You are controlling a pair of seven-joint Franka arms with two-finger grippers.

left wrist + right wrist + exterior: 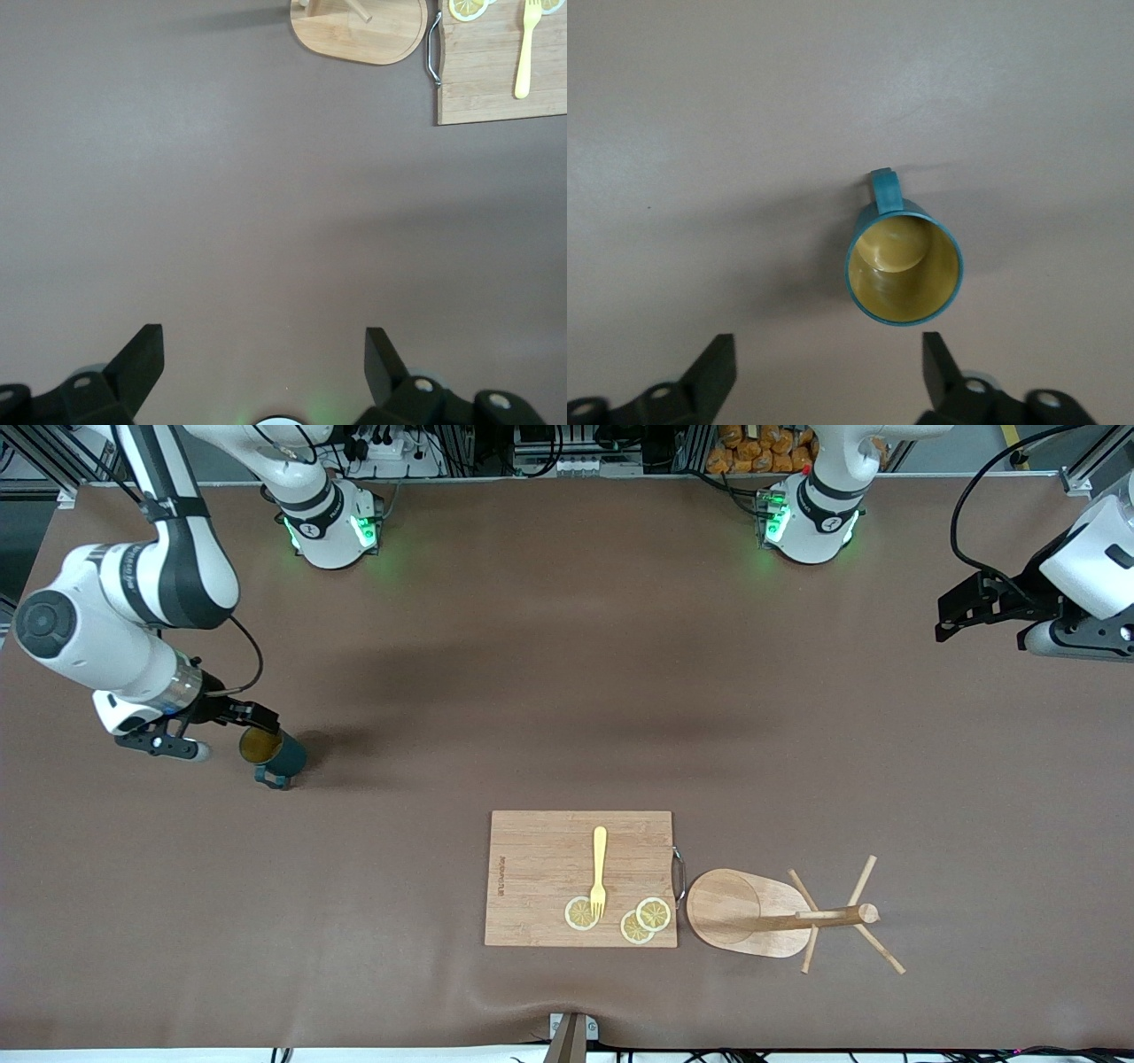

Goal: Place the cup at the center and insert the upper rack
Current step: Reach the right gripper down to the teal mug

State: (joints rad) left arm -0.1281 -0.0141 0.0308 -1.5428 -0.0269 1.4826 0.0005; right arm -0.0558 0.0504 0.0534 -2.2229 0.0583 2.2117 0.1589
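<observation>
Teal and standing upright, the cup (pixel 276 758) sits on the brown table (pixel 567 691) toward the right arm's end, its handle at six o'clock, pointing toward the front camera. Just above its rim hovers the right gripper (pixel 257 722), coming in from the cup's nine o'clock; the right wrist view shows both black fingers (pixel 713 367) spread wide with the cup's yellowish mouth ahead of them, not between them, so nothing is gripped and there is a clear gap between fingertips and rim. Over at the left arm's end, the left gripper (pixel 952 615) waits high above bare table, its fingers (pixel 142 359) fully apart and empty in the left wrist view. Down near the front edge, the rack (pixel 780 912) stands upright on its oval base, post rising from it, thin pegs fanning off the tip. Just beside the base, at its nine o'clock, is the board (pixel 540 859), its metal handle (pixel 679 875) almost touching the rack's base. On the board a yellow fork (pixel 599 872) lies with tines at six o'clock, resting on one lemon slice (pixel 580 913), two more overlapping beside it. Cup and rack are well apart.
</observation>
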